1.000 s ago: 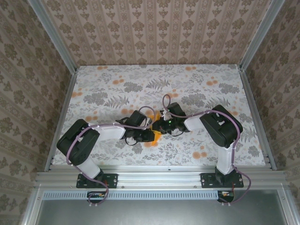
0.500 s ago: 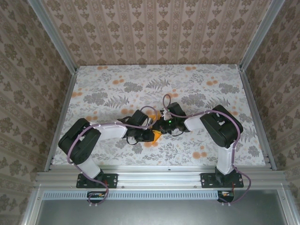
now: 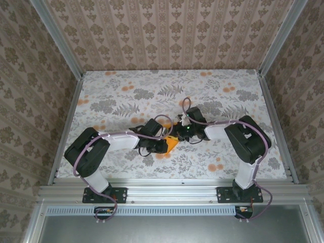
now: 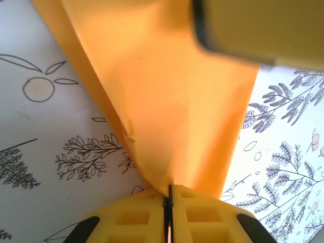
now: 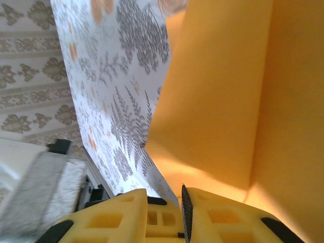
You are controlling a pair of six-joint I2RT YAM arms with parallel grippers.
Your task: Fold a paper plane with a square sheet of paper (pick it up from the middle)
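Observation:
The square sheet of paper (image 3: 172, 144) is bright orange, folded and creased, and sits at the table's middle between both arms. Whether its shape is the paper plane's I cannot tell. My left gripper (image 3: 165, 145) is shut on the paper's narrow end (image 4: 177, 111); in the left wrist view its jaws (image 4: 169, 191) meet with the orange edge pinched between them. My right gripper (image 3: 178, 135) is at the paper's right edge. In the right wrist view the right gripper (image 5: 164, 196) is open, with a gap showing tabletop, and the paper (image 5: 228, 101) spreads beyond its right finger.
The flower-printed tabletop (image 3: 126, 96) stretches behind and to both sides of the arms. Patterned walls and aluminium posts (image 3: 68, 55) close in the table. The metal rail (image 3: 172, 191) with both arm bases runs along the near edge.
My right gripper has opened and drawn back a little to the right, its arm swinging right. My left gripper has closed on the paper, and more of the orange sheet shows.

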